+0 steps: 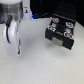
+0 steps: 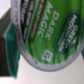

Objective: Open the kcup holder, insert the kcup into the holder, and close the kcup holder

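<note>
The kcup [image 2: 45,32] fills the wrist view, its green lid reading "Dark Magic" and its white rim tilted. A teal finger pad [image 2: 9,35] presses against its side, so my gripper [image 1: 13,50] looks shut on it. In the exterior view the gripper hangs low over the table at the exterior view's left; the pod itself can't be made out there. The black kcup holder [image 1: 60,32] stands at the exterior view's right, well apart from the gripper. Its tray is slid out, with pods [image 1: 55,23] in round slots and a pale front edge [image 1: 61,44].
The white table [image 1: 40,65] stretches between the gripper and the holder. A dark backdrop [image 1: 55,7] runs along the far edge. The white arm [image 1: 12,30] rises at the exterior view's left.
</note>
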Motion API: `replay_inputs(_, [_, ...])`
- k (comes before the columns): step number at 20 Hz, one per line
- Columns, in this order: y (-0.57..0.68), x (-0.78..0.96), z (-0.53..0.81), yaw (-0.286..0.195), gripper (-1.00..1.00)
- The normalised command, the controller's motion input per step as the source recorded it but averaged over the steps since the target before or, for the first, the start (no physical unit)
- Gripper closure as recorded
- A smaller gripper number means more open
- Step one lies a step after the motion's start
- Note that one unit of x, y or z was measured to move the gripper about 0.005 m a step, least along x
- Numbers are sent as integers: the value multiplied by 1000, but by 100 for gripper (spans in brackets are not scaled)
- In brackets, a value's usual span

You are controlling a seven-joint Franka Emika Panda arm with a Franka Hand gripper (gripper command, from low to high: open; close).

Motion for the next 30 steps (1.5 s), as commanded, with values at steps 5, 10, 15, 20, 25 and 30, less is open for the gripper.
replay_inputs(5, [633, 110, 791, -1, 100])
replay_inputs(10, [716, 112, 714, -3, 100])
replay_inputs(15, [698, 138, 607, -1, 100])
replay_inputs(20, [689, 139, 438, 0, 100])
replay_inputs(25, [699, 180, 338, -4, 100])
replay_inputs(30, [687, 172, 273, 3, 100])
